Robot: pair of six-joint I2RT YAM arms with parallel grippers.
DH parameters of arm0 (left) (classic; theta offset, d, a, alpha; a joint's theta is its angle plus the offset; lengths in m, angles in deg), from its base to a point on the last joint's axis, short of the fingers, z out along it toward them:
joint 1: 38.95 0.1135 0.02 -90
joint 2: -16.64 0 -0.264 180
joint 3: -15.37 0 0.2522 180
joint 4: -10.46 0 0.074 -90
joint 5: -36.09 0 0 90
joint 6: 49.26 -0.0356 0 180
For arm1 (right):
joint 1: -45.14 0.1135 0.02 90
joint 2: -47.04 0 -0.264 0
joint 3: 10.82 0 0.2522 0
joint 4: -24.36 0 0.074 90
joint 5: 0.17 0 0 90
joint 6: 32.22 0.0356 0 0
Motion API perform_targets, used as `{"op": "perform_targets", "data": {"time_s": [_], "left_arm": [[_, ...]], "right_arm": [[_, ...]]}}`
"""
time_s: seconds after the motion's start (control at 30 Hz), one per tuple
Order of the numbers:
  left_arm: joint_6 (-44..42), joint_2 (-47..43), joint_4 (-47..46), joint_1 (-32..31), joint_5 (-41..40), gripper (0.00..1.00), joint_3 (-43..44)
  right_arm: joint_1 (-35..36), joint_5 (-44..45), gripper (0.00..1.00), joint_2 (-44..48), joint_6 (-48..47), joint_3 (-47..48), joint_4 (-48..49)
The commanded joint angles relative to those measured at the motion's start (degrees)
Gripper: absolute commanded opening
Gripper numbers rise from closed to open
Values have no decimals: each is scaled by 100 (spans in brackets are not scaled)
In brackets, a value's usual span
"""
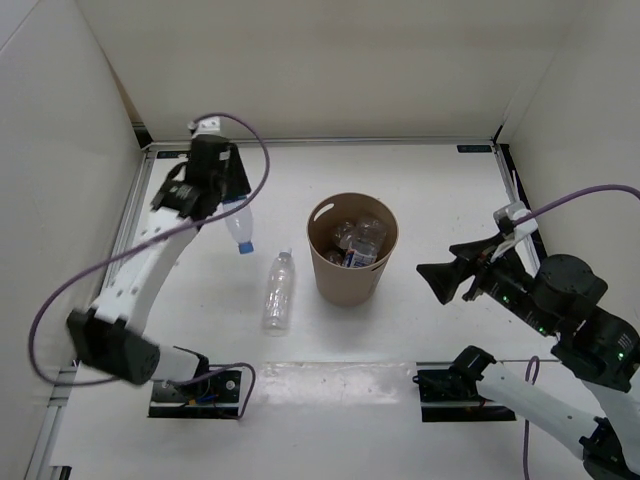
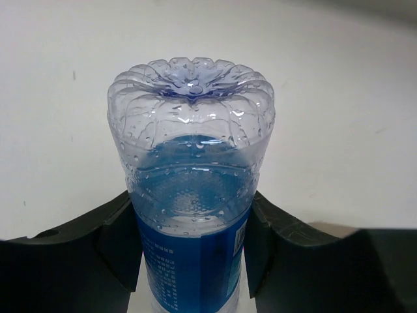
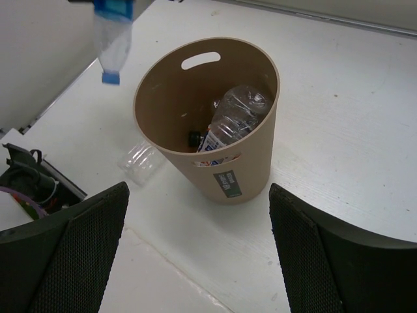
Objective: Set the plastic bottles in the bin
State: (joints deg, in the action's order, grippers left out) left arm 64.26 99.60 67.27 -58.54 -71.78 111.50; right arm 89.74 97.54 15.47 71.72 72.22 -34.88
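My left gripper (image 1: 222, 196) is shut on a blue-labelled clear bottle (image 1: 238, 227), held above the table left of the bin with its blue cap pointing down. In the left wrist view the bottle (image 2: 192, 195) sits between the two black fingers (image 2: 114, 241), base toward the camera. The tan bin (image 1: 352, 250) stands at the table's middle with bottles (image 1: 358, 243) inside; it also shows in the right wrist view (image 3: 247, 163). A clear bottle (image 1: 279, 290) lies on the table left of the bin. My right gripper (image 1: 432, 276) is open and empty, right of the bin.
White walls enclose the table on the left, back and right. Purple cables loop from both arms. Black mounting plates (image 1: 198, 392) sit at the near edge. The lying bottle's end (image 3: 139, 162) shows beside the bin in the right wrist view.
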Motion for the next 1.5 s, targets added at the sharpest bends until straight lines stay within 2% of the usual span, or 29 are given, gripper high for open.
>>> {"op": "perform_targets", "data": {"time_s": [0.0, 0.03, 0.07, 0.1, 0.17, 0.37, 0.4, 0.5, 0.83, 1.0, 1.1, 1.23, 1.47], "left_arm": [[-321, -1314, -875, -140, -69, 51, -124], [-401, -1448, -1486, -228, -24, 51, -264], [-497, -1754, -1675, -333, -41, 51, -300], [-838, -1835, -2007, -743, -50, 51, -326], [-1155, -2045, -2534, -1149, -190, 51, -396], [-2290, -1898, -3223, -2601, -674, 51, -2], [-2491, -1819, -3345, -3028, -839, 51, 16], [-2871, -1521, -3707, -3435, -1139, 51, 51], [-3135, -755, -4858, -4333, -1570, 53, -326], [-3337, -378, -5761, -4833, -1913, 59, -730], [-3416, -193, -6289, -4983, -1974, 59, -1037], [-3364, 10, -6422, -5177, -2177, 60, -1170], [-3416, 168, -7011, -5590, -2555, 82, -1539]], "right_arm": [[198, 345, 89, 212, 215, 122, 56], [242, 363, 89, 239, 232, 113, 82], [277, 363, 89, 222, 267, 104, 82], [286, 389, 89, 204, 268, 104, 91], [330, 363, 89, 134, 303, 104, 56], [286, 311, 89, 55, 347, 130, 12], [295, 293, 89, 81, 338, 130, 21], [295, 319, 89, 64, 373, 226, -67], [163, 328, 89, 186, 391, 271, -331], [93, 284, 89, 204, 338, 297, -374], [40, 214, 89, 213, 303, 350, -471], [-74, 187, 89, 230, 286, 359, -506], [-258, -58, 89, 213, 276, 306, -462]]}}
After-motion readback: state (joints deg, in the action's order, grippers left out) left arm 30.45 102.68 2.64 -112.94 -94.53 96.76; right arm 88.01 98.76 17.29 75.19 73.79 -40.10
